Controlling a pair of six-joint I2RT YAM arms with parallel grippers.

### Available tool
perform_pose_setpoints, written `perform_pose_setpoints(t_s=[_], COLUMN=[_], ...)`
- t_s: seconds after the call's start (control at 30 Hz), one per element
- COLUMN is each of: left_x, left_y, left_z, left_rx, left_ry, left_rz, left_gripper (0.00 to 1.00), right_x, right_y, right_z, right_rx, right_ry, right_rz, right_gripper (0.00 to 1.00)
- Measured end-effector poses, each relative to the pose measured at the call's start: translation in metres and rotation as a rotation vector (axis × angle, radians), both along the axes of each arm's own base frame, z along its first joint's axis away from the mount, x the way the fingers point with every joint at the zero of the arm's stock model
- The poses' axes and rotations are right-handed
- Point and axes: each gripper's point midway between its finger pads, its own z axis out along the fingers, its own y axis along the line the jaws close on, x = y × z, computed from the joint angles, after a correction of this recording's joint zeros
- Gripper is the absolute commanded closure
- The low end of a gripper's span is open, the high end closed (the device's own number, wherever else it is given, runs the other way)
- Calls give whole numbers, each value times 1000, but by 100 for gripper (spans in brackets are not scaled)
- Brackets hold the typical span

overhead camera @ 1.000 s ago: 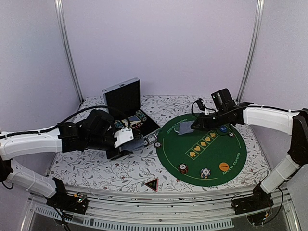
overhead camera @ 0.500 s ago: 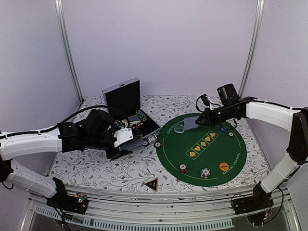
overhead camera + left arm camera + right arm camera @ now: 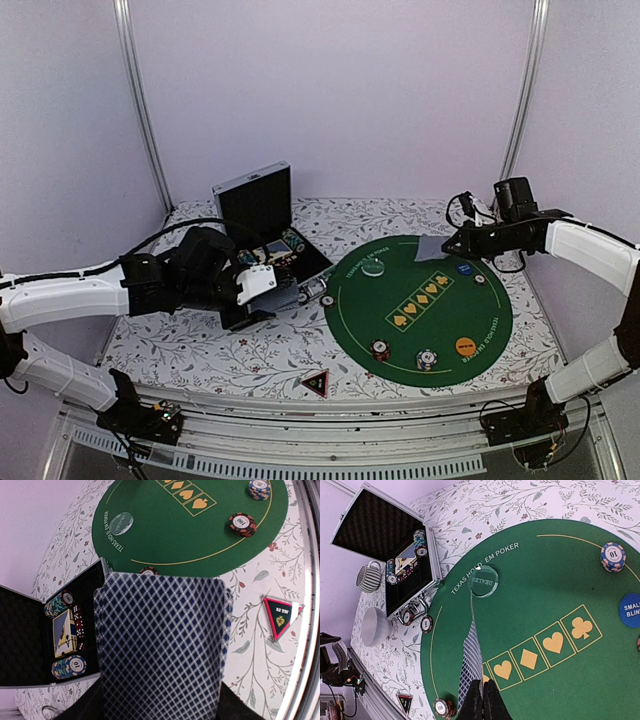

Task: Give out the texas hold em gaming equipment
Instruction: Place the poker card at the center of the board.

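One grey-blue-backed card [image 3: 430,250] hangs pinched in the right end effector [image 3: 482,690] over the far rim of the green mat [image 3: 480,320], its long axis pointing toward the dealer disc [image 3: 373,268], while the left end effector [image 3: 262,287] grips the deck [image 3: 160,650] by the open case [image 3: 255,200].

Three marker discs [image 3: 465,346], one triangle [image 3: 315,383], one case [image 3: 255,200], one mug [image 3: 368,577], one bowl [image 3: 374,626], one mat [image 3: 450,310]

Floral table [image 3: 200,350], round green mat [image 3: 445,325], open case [image 3: 255,200], black triangle [image 3: 315,382]
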Motion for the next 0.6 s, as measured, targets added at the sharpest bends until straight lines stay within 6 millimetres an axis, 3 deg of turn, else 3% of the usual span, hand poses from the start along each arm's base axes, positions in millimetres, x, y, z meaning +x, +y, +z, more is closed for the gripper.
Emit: perform_pose_setpoints(t_s=[0.6], left_x=[0], left_y=[0], left_z=[-1], left_rx=[1], left_ry=[0], left_rz=[0], left_gripper=[37], right_x=[-12], right_y=[13], right_z=[-7], right_rx=[91], right_ry=[61], right_rz=[37], right_gripper=[98])
